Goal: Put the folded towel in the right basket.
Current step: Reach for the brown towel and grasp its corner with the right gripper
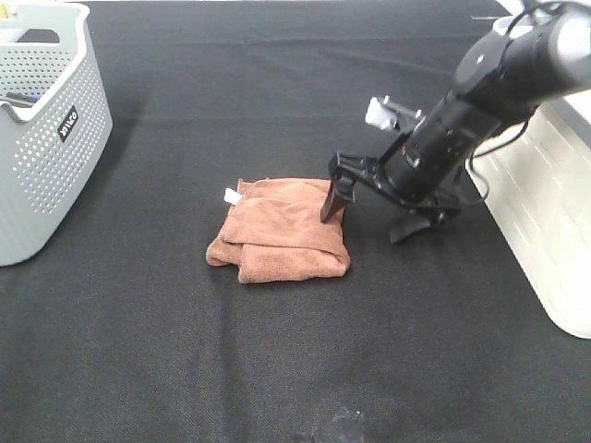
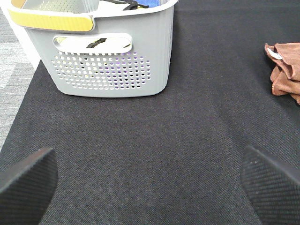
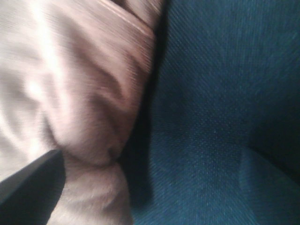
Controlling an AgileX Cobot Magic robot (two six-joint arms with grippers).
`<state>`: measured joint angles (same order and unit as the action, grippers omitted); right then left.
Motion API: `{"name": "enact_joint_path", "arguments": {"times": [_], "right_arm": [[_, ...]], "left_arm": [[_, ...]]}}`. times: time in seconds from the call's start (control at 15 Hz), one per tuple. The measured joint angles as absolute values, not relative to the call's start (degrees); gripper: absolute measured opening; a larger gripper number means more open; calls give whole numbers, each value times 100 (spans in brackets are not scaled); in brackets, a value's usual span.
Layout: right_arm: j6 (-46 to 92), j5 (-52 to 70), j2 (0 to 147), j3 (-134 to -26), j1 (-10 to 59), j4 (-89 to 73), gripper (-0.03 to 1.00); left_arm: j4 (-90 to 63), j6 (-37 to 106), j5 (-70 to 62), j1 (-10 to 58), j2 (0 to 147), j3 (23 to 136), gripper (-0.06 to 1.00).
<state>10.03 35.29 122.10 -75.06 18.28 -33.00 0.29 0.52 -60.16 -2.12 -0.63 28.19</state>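
Note:
The folded brown towel (image 1: 282,231) lies on the black cloth table near the middle, with a white tag at its far left corner. My right gripper (image 1: 369,214) is open and low at the towel's right edge: one finger (image 1: 333,200) rests on the towel, the other (image 1: 411,228) is on the cloth beside it. The right wrist view shows the towel (image 3: 79,93) blurred and close, with one finger (image 3: 30,187) over it. The right basket (image 1: 554,212) is white, at the right edge. My left gripper (image 2: 150,180) is open and empty; the towel (image 2: 286,70) shows far to one side.
A grey perforated basket (image 1: 46,138) stands at the far left; it also shows in the left wrist view (image 2: 110,58) with a yellow handle and items inside. The table's black cloth (image 1: 277,369) spreads toward the front.

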Motion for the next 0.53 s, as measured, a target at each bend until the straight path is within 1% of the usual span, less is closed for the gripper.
{"name": "enact_joint_path", "arguments": {"times": [0.53], "right_arm": [[997,3518,12296,-7534,1828,-3524,96]], "left_arm": [[29,52,-6016,-212,-63,2819,99]]}}
